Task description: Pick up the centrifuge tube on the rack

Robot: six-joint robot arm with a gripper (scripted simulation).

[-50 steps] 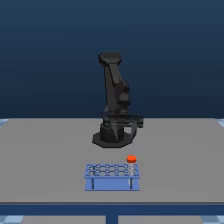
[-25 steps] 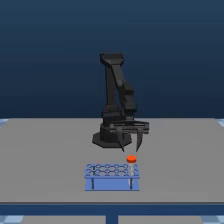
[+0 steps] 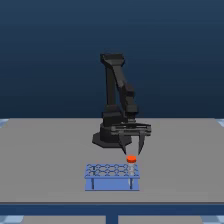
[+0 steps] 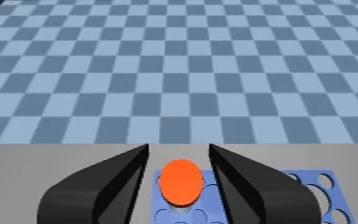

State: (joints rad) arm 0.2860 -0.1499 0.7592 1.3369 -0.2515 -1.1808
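Observation:
The blue rack [image 3: 112, 176] stands near the table's front edge, and the centrifuge tube [image 3: 131, 159] sits upright in a hole at its end toward the exterior view's right, its orange-red cap showing above the grid. My gripper [image 3: 131, 150] hangs open just above that cap, one black finger on each side. In the wrist view the orange cap [image 4: 181, 182] lies between my two fingers [image 4: 113, 187], apart from both, with the blue rack [image 4: 300, 192] beneath. The tube's pale body shows below the cap, running down through the rack.
The arm's black base [image 3: 107, 137] stands on the grey table [image 3: 45, 160] behind the rack. The table's front edge [image 3: 112, 204] runs just below the rack. A blue checkered floor [image 4: 179, 65] stretches beyond the table.
The arm has swung forward and down, bringing the gripper from near the base to just above the tube's cap. The rack and tube have not moved.

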